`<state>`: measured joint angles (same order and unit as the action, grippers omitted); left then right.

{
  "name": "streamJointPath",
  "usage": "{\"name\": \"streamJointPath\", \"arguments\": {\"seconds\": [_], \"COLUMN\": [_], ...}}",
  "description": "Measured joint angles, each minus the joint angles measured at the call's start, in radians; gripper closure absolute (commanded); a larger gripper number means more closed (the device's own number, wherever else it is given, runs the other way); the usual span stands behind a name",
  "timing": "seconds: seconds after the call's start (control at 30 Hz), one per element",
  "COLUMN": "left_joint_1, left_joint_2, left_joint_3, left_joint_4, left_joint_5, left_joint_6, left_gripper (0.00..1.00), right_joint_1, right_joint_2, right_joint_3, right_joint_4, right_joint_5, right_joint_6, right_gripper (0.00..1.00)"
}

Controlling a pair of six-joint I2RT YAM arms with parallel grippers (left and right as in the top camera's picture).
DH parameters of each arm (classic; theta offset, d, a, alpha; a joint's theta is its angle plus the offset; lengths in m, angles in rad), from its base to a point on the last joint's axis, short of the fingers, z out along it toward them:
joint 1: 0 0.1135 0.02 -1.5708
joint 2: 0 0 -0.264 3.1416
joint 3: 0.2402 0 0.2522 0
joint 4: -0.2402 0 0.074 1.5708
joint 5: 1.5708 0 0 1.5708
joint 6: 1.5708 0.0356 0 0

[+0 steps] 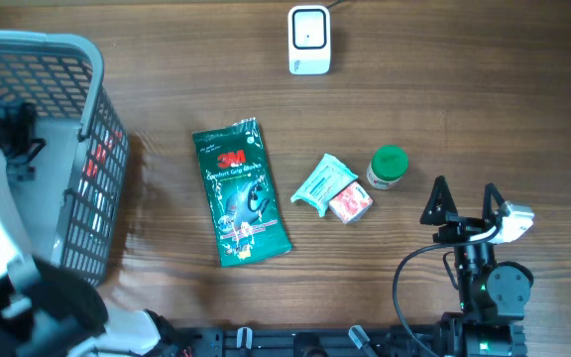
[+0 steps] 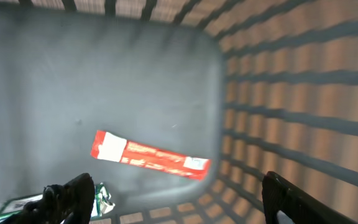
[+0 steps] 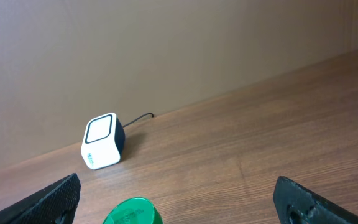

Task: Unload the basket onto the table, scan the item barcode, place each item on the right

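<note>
At the desk's far edge, near its middle, sits a white barcode scanner [image 1: 309,40]. Mid-desk lies a green pack [image 1: 241,193] marked "3M", its smaller print unreadable. Beside it lie a teal-and-white packet [image 1: 321,182] touching a red-and-white packet [image 1: 350,203], and a green-capped bottle [image 1: 388,167]. The bottle stands between the scanner and the right gripper [image 1: 465,188], whose jaws are spread wide and empty near the desk's near-right corner. At the left edge stands a grey basket [image 1: 57,50]. Over it the left gripper [image 2: 178,183] gapes, holding nothing, above a red-and-white strip pack [image 2: 148,155] on the basket floor.
</note>
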<state>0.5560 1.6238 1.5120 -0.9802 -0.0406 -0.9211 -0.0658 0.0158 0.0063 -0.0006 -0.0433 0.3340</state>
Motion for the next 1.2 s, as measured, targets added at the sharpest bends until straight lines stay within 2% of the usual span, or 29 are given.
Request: {"name": "streamJointPath", "arguments": {"seconds": [0.07,0.13,0.27,0.53,0.77,0.8,0.83,0.87,0.93,1.1,1.2], "left_joint_1": [-0.005,-0.019,-0.068,-0.108,-0.108,-0.108,-0.108,-0.11,-0.111,-0.124,-0.121], "left_joint_2": [0.114,0.188,0.288,0.317,0.433,0.433,0.436,0.442,0.452,0.463,0.468], "left_joint_3": [-0.003,-0.003,-0.004,-0.004,0.002,0.006,0.008,0.014,0.02,0.034,0.056], "left_joint_4": [-0.009,-0.015,-0.016,-0.015,-0.003,0.001,0.001,-0.003,-0.013,0.006,0.015], "left_joint_5": [0.039,0.064,0.092,0.103,0.1,0.1,0.099,0.096,0.09,0.088,0.097], "left_joint_6": [0.001,0.009,0.016,-0.134,-0.169,-0.17,-0.171,-0.174,-0.18,-0.138,-0.066], "left_gripper": [0.14,0.0,0.0,0.0,0.0,0.08,0.24,0.44,0.96,0.96,0.96], "right_joint_1": [0.0,0.0,0.0,0.0,0.0,0.0,0.0,0.0,0.0,0.0,0.0], "right_joint_2": [0.0,0.0,0.0,0.0,0.0,0.0,0.0,0.0,0.0,0.0,0.0], "right_joint_3": [0.0,0.0,0.0,0.0,0.0,0.0,0.0,0.0,0.0,0.0,0.0], "right_joint_4": [0.0,0.0,0.0,0.0,0.0,0.0,0.0,0.0,0.0,0.0,0.0], "right_joint_5": [0.0,0.0,0.0,0.0,0.0,0.0,0.0,0.0,0.0,0.0,0.0], "right_joint_6": [0.0,0.0,0.0,0.0,0.0,0.0,0.0,0.0,0.0,0.0,0.0], "right_gripper": [0.0,0.0,0.0,0.0,0.0,0.0,0.0,0.0,0.0,0.0,0.0]}}
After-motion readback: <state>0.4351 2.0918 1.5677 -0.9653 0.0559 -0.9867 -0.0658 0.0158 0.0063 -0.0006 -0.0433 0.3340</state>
